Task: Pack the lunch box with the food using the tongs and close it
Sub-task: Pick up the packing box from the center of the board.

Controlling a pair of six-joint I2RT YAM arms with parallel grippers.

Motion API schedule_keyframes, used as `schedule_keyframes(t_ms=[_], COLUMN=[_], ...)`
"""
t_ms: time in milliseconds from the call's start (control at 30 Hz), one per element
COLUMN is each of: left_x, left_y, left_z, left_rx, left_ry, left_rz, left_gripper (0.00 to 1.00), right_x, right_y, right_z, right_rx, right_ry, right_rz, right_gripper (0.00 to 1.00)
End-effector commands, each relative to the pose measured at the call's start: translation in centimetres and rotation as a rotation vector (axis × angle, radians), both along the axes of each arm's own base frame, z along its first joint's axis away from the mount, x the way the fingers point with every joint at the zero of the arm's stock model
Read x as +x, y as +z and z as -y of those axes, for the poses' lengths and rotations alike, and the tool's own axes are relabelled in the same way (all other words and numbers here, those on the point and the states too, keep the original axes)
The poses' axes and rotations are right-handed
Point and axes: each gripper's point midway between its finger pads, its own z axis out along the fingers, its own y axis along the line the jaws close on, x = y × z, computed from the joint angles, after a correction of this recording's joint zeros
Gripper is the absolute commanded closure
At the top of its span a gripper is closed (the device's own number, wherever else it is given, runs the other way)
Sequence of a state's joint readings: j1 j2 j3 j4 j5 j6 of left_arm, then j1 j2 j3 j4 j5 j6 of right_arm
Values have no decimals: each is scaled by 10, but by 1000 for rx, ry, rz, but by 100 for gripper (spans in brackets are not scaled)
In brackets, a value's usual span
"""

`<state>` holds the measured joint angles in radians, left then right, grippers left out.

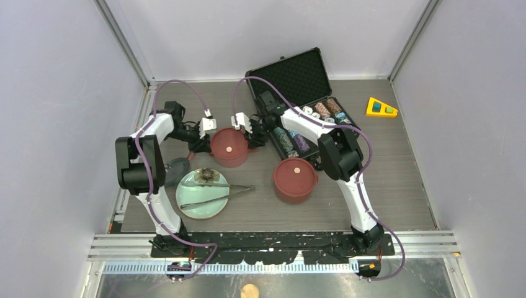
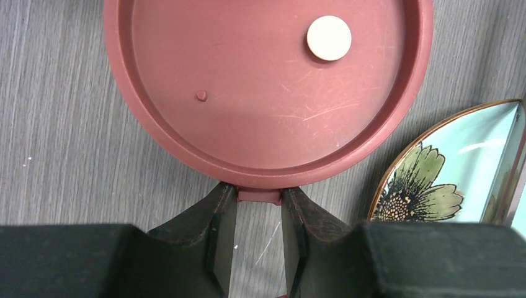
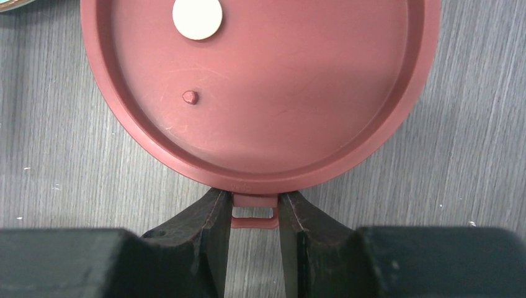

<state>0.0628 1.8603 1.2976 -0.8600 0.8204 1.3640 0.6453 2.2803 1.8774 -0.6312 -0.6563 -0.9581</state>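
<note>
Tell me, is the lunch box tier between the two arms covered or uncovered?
Covered. A flat red inner lid spans its whole top in both wrist views; no bowl interior shows.

Plate [image 2: 477, 144] cropped at rt edge; food [image 1: 205, 176] too small to ID.

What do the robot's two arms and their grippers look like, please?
Both the left arm and right arm have white links with bulky black joints on black bases. A purple cable loops along each. The left gripper and right gripper have white bodies and two dark, wedge-shaped fingers tapering to the tips. No markings are legible.
</note>
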Motion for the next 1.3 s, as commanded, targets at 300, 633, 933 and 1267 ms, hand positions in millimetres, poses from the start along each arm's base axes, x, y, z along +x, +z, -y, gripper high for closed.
schedule_keyframes(t_ms=[300, 633, 933, 1267], left_x=[2, 2, 1, -6], left_y=[49, 68, 86, 110], left_z=[21, 27, 35, 59], left_rx=[-76, -88, -85, -85], left_ry=[15, 32, 33, 11], left_rz=[7, 13, 30, 53], left_gripper=[99, 100, 100, 100], right_x=[-2, 1, -1, -13], right_y=[59, 86, 109, 133], right_z=[-24, -20, -14, -2], right_rx=[128, 161, 163, 159], right_ry=[-26, -58, -60, -66], right_rz=[-3, 7, 45, 60], right_gripper=[83, 85, 86, 86])
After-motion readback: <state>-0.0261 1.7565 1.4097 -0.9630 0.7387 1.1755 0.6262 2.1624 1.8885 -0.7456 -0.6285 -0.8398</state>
